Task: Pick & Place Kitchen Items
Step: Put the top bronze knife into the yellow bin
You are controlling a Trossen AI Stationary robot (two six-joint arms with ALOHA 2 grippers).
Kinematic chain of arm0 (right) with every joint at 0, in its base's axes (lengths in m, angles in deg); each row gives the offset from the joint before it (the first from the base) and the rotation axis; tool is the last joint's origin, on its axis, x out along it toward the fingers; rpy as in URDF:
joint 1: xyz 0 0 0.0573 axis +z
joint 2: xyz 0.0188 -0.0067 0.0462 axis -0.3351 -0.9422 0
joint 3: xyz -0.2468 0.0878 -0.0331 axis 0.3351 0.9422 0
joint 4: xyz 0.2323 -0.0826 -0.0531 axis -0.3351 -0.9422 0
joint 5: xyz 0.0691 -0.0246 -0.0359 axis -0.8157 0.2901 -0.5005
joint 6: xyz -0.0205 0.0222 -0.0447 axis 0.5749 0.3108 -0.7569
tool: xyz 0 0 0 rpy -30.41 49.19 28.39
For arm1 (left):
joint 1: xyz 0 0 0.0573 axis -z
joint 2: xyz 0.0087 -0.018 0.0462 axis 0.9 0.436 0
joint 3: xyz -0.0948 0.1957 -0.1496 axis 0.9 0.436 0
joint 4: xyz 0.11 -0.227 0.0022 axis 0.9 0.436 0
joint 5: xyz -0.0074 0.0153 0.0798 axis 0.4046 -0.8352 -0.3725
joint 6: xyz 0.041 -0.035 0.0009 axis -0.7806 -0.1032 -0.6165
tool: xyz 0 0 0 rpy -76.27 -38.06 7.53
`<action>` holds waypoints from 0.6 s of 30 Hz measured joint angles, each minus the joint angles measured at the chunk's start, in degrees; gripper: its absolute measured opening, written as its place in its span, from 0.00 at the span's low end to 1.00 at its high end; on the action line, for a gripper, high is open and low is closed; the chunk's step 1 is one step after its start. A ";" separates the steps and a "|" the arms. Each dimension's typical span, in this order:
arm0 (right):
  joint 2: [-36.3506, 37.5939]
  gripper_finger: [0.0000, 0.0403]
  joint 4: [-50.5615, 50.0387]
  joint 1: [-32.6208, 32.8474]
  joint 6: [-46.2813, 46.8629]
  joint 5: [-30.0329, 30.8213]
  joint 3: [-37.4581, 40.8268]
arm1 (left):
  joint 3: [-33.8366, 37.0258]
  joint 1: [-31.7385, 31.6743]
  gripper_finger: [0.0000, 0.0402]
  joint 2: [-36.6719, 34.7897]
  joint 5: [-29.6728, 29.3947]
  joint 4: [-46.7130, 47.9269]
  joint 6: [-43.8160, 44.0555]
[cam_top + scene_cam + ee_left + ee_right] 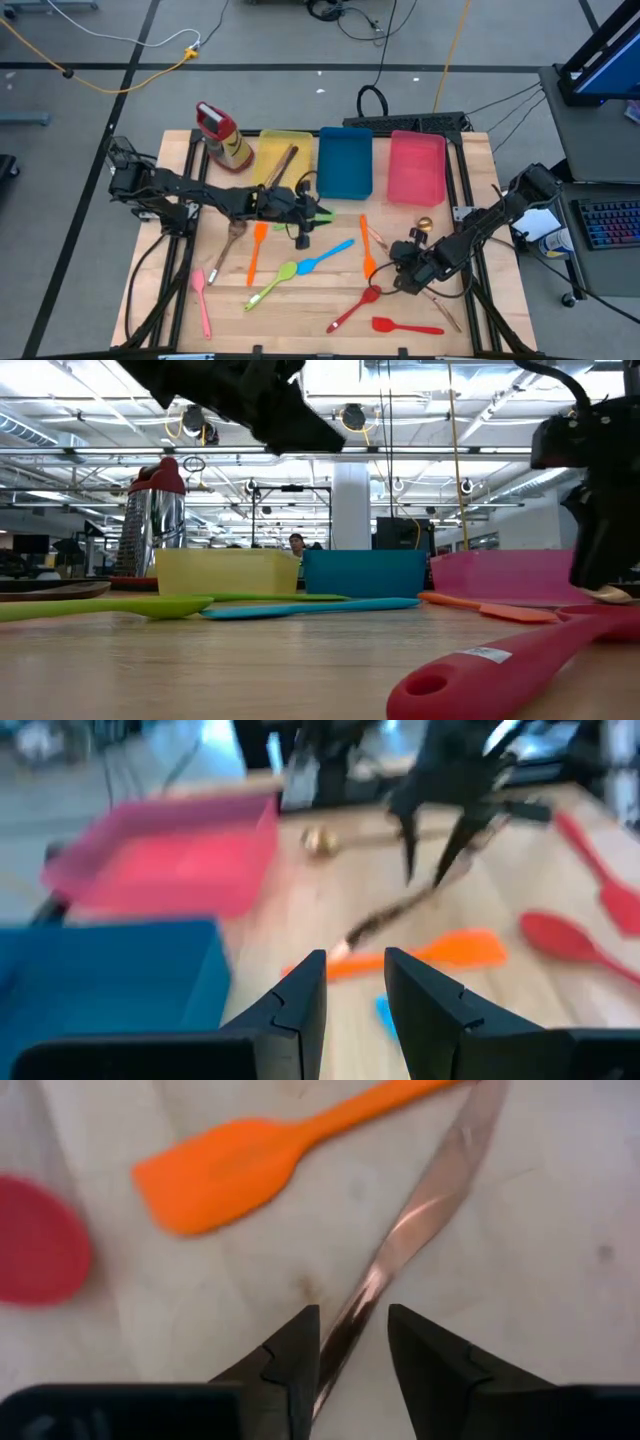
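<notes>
Wooden table [300,310]. At upper frame: grater [222,135], yellow tray [268,150], blue tray [345,163], pink tray [415,168]. Scattered below: pink spatula [202,302], orange spatula [255,252], green spoon [272,283], blue spoon [324,256], red spoon [355,307], red spatula [405,325].

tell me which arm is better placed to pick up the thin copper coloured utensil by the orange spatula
Right. The right hand hangs directly over the thin copper utensil, fingers open with its handle running between them, beside the orange spatula. The left hand is across the table near the blue tray.
</notes>
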 joint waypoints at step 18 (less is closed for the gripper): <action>-13.96 0.24 3.70 3.53 18.81 11.50 -0.33 | -0.01 0.94 0.26 7.87 -0.63 -4.44 2.26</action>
